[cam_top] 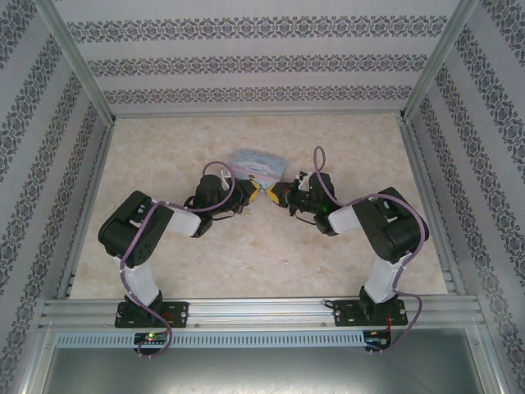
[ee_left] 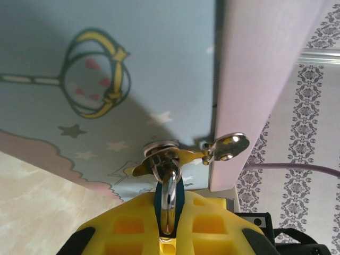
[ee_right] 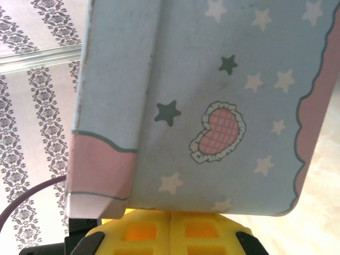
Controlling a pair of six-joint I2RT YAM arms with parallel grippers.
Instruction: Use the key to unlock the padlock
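Observation:
The padlock has its silvery shackle threaded through the metal hasp on the front of the light-blue cartoon tin. Its dark-blue body sits pinched between my left gripper's yellow fingers. The left gripper is shut on the padlock just below the tin. The right gripper faces it from the right. In the right wrist view the right gripper has its yellow pads pressed together under the tin's edge. The key is hidden.
The tin lies at mid-table, just beyond both grippers. A silver clasp plate sticks out at the tin's pink side. Patterned walls enclose the marble-look tabletop, with an aluminium rail at the near edge.

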